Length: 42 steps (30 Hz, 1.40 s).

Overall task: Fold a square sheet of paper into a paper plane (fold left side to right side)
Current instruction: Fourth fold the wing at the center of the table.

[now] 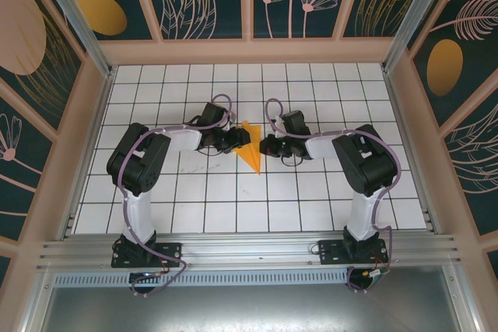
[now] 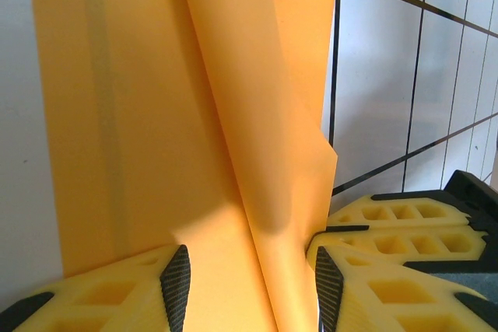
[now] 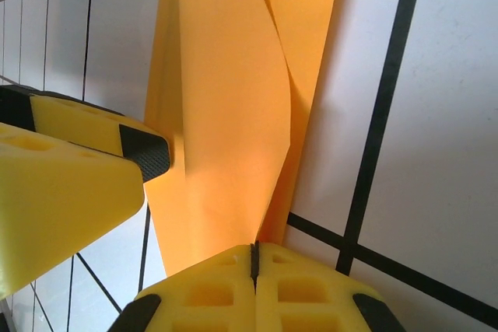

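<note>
Mid-fold: paper (image 1: 251, 153) wedge lies mid-worktop (image 1: 311, 207). Right end effector (image 3: 253, 250) clenched on its raised flap; left end effector (image 2: 250, 270) spread, astride the paper. Next, probably: carry flap across, align edges, press crease.

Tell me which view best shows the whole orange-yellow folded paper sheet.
Top external: the orange-yellow folded paper sheet is nearly complete there, a pointed wedge with its tip down-frame. The left wrist crops the sheet to raised flaps up close; the right wrist crops the sheet to a narrowing strip.
</note>
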Tool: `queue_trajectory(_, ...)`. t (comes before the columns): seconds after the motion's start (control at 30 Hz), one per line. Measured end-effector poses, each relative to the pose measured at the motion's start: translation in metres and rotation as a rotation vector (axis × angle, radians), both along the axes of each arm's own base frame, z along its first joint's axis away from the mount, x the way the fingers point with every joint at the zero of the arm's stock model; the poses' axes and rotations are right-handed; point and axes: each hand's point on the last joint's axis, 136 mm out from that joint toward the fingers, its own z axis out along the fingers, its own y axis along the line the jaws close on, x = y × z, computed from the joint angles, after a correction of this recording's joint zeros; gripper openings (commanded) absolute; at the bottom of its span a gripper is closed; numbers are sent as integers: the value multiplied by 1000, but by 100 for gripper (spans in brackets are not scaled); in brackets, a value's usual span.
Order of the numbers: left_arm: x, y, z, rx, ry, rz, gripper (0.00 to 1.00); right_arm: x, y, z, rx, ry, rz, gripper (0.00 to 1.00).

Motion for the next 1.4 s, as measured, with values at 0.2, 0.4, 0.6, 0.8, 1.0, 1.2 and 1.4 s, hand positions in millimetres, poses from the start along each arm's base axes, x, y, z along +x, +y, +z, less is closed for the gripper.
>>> queue_trajectory(0.2, 0, 0, 1, -1, -1, -1, 50, 2, 0, -5, -21, 6, 5, 0)
queue_trajectory(0.4, -1, -1, 3, 10, -17, -10, 53, 2, 1, -5, -43, 10, 14, 0)
queue_trajectory(0.6, 0, 4, 17, 34, -42, -3, 51, 3, 3, -6, -63, 8, 25, 0)
queue_trajectory(0.8, 12, -7, 47, -16, -100, -24, 28, 3, 4, -6, -72, 4, 25, 0)
queue_trajectory(1.0, 21, -21, 47, -47, -102, -56, 21, 3, 4, -6, -83, 4, 25, 0)
queue_trajectory(1.2, 22, -32, 27, -53, -61, -84, 21, 3, 6, -6, -94, 1, 36, 0)
queue_trajectory(1.4, 20, -34, 13, -38, -33, -89, 21, 3, 6, -6, -100, -1, 44, 0)
